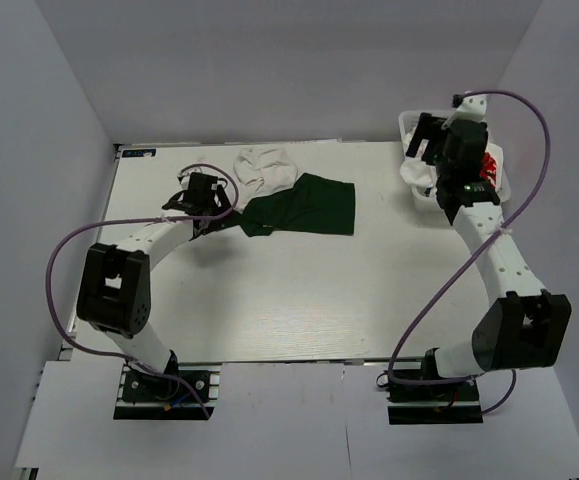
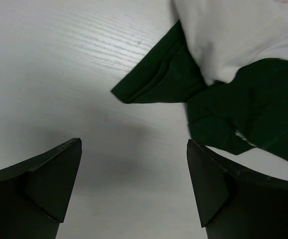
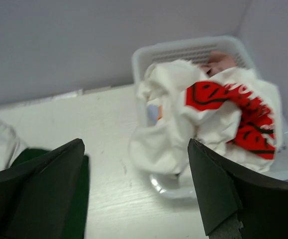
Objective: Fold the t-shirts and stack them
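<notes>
Overhead view: green-and-white shirt [image 1: 304, 205] lies crumpled near the desk's far edge, left of centre. Left gripper [image 1: 205, 203] sits just beside its left end. Printed shirt [image 1: 486, 166] is heaped in the basket [image 1: 406, 121] at the far right corner, with the right gripper [image 1: 431, 150] over it.

Left wrist: jaws wide apart, empty. Green sleeve [image 2: 156, 82] lies just ahead on bare desk.

Right wrist: jaws spread wide, holding nothing. Printed shirt spills over the basket's near rim.

Handling, as judged: both shirts are light and limp, so they will drape and drag. Better to pinch a hem or sleeve edge than the bunched middle. The spilled fold looks like the easy grab.
</notes>
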